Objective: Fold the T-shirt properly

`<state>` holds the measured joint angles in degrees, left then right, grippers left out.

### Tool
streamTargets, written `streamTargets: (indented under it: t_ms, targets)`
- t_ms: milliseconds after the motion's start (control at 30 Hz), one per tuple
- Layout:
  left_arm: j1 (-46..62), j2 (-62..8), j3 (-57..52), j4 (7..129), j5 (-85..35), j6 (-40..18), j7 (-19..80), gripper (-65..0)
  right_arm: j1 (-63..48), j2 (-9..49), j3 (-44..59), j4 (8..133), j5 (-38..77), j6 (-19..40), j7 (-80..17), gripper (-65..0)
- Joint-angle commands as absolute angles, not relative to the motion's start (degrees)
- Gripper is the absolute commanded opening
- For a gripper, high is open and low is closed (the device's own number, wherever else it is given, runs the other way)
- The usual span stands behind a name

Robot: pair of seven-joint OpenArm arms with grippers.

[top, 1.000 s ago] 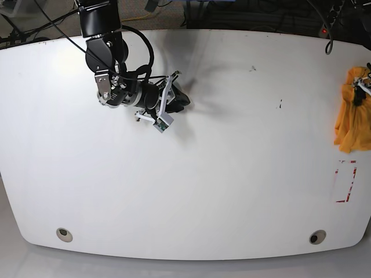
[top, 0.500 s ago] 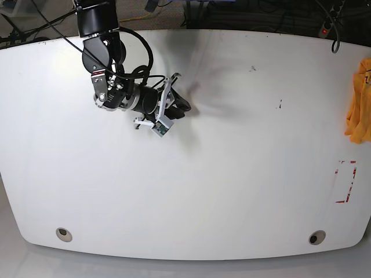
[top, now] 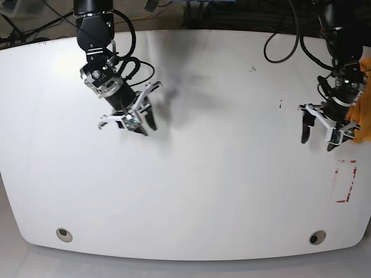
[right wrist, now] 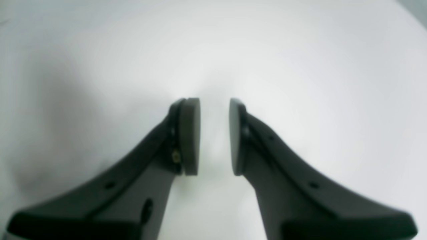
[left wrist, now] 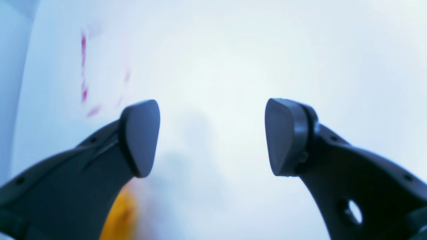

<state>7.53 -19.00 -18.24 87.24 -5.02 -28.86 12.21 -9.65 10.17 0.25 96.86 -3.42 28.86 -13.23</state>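
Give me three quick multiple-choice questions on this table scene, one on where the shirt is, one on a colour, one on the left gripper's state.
1. Where is the T-shirt?
A. table centre
B. base view's right edge, behind the left arm
C. under the right gripper

2. What colour are the tape marks?
A. red
B. green
C. blue

3. How is the left gripper?
A. shut on cloth
B. open, empty
C. out of view

Answers: 1 B, orange cloth shows only there; 2 A, red outline on the table; 3 B, bare table between its fingers.
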Motion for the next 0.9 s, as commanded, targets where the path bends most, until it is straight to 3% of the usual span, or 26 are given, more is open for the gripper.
streamTargets:
  t_ms: [0,133,267,500,667,867]
  targets:
    - [9.27,-16.57,-15.16,87.52,-4.62,-26.42,4.88,-18.7,-10.77,8.4,4.97,96.22,-4.18,28.0,-5.05,-51.2]
    - [12.79,-13.93,-10.42,87.16,-0.92,-22.02,-2.07,-18.9,-14.29,5.85,12.62,94.46,-3.74,28.35,0.92,-51.2]
    - [18.07,-11.3,-9.8,89.98,-0.66,-19.82,-2.95,-19.0,-18.77,5.23,16.48,94.37,-3.56,28.53,3.3,-51.2]
    - [33.8,-7.16,-10.95,99.56,-0.84,-19.65,-2.86,-19.2,-30.37,5.67,20.53,94.37,4.7,28.53,6.55,-51.0]
    - [46.2,0.13,-15.16,106.15,-0.57,-19.74,-2.77,-19.2,-40.48,8.4,20.97,94.37,13.05,28.62,6.64,-51.0]
    - [57.98,2.24,-15.69,108.7,-0.92,-19.82,-2.77,-19.2,-50.59,8.48,20.88,94.37,18.42,29.23,8.13,-51.0]
